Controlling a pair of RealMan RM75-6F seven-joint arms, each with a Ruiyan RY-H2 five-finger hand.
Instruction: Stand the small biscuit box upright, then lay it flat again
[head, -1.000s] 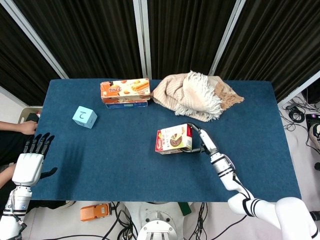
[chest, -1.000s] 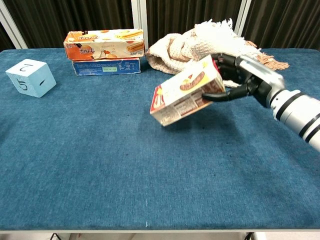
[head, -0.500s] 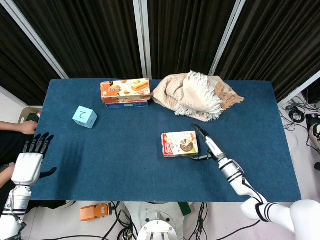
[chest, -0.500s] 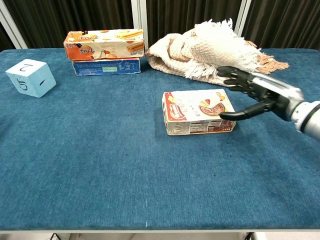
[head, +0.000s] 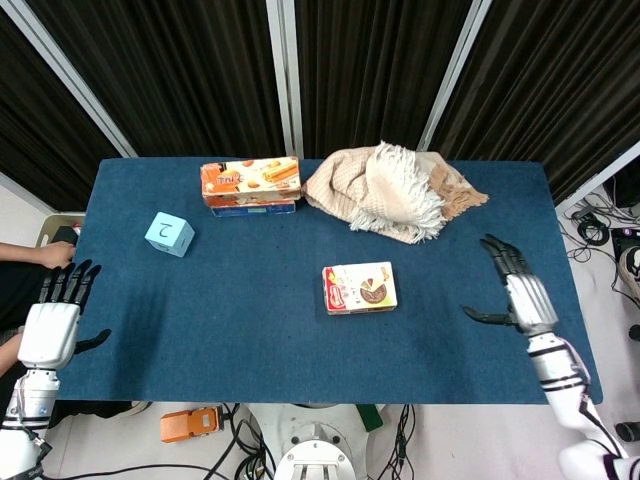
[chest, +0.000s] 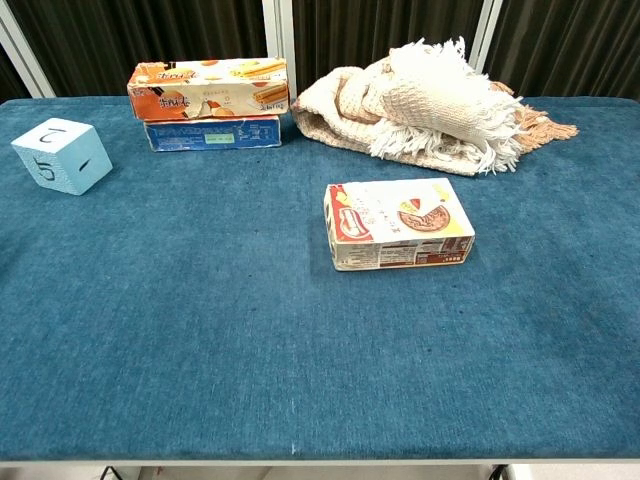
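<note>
The small biscuit box (head: 359, 288) lies flat near the middle of the blue table, its printed face up; the chest view shows the box (chest: 398, 225) alone, with no hand near it. My right hand (head: 516, 287) hovers open over the table's right edge, well to the right of the box, fingers spread and holding nothing. At the table's left front corner my left hand (head: 52, 322) is open too, fingers straight, far from the box. Neither hand appears in the chest view.
Two long biscuit boxes (head: 250, 186) are stacked at the back left. A light blue cube (head: 169, 234) sits toward the left side. A crumpled beige cloth (head: 392, 190) lies at the back, behind the small box. A person's arm (head: 35, 254) shows beyond the left edge.
My right hand held the box tilted off the table, laid it flat, let go and pulled back to the right edge. The left hand stayed put.
</note>
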